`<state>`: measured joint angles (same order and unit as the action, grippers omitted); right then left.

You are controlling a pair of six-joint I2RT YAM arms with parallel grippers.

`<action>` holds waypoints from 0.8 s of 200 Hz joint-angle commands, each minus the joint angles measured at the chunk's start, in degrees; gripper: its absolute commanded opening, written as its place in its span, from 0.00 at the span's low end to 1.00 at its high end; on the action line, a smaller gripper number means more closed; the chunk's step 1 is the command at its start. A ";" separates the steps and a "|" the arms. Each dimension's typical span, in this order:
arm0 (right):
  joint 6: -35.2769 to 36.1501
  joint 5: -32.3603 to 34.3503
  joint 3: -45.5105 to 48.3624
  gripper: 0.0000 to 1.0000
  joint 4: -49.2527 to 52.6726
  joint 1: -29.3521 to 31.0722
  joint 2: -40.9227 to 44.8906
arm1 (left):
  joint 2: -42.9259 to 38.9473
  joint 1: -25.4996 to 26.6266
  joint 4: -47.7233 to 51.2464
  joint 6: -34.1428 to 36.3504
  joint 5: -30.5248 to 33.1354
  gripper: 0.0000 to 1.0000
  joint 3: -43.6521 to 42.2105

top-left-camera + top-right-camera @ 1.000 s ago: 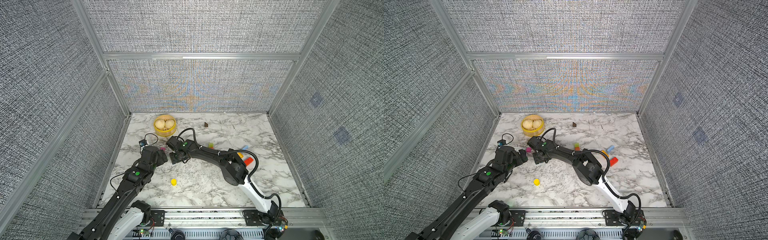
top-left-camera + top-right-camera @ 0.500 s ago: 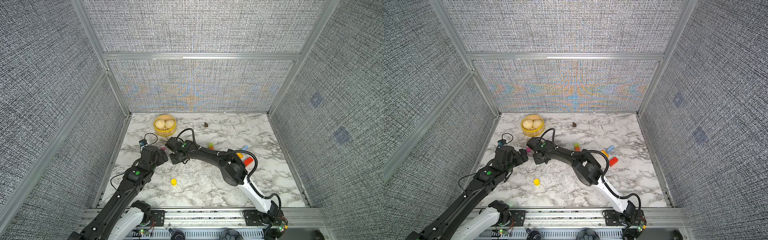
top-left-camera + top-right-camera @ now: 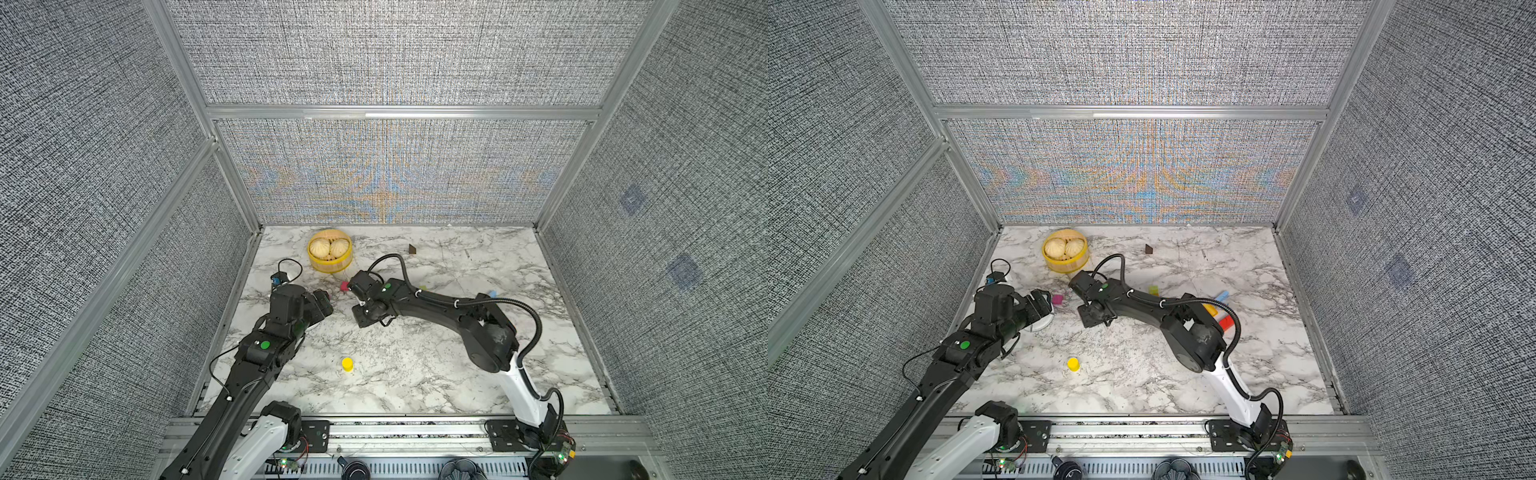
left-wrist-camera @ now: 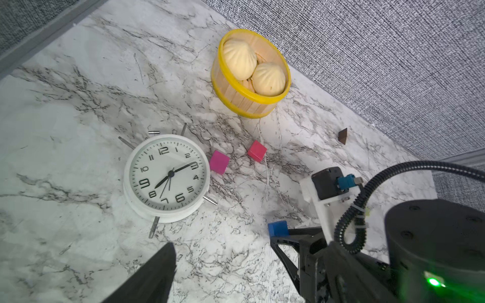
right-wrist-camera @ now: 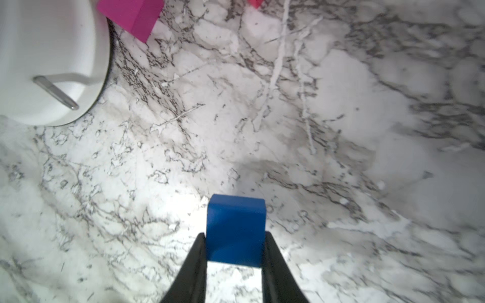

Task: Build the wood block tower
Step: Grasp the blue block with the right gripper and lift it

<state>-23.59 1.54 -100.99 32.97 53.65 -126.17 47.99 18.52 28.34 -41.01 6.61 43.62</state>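
So the right gripper (image 5: 234,237) was clamped on the blue cube (image 4: 277,228), pinched between both fingers, near the clock (image 4: 166,174) but not touching it. The left gripper (image 3: 1042,303) hung over the clock, jaws spread wide, nothing in them. The pink cube (image 4: 219,161) sat just beside the clock's rim, with the red cube (image 4: 257,150) a bit past it.

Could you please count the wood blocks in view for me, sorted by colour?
Blue: 2, the blue cube in the right gripper and a pale blue bar
Red: 2, the red cube and a red block
Pink: 1, the pink cube
Lime: 1, the lime block
Orange: 1, the orange block, partly hidden
Yellow: 1, the yellow cylinder
Brown: 1, the brown block
Total: 9
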 commanded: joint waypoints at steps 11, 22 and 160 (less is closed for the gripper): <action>3.93 -3.94 9.93 0.24 -10.04 -1.97 8.07 | 2.19 -1.41 0.55 0.31 -6.48 0.80 2.12; 5.06 -4.86 13.87 0.24 -12.52 -3.01 11.43 | 3.60 -1.94 0.09 0.41 -8.59 0.75 2.82; 14.87 -14.66 37.57 0.23 -29.71 -12.04 33.18 | 39.12 -0.09 -6.80 9.63 -41.05 0.40 22.33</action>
<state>-10.90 -9.89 -64.01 7.05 42.44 -93.38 84.03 17.98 21.89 -34.13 -29.17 63.26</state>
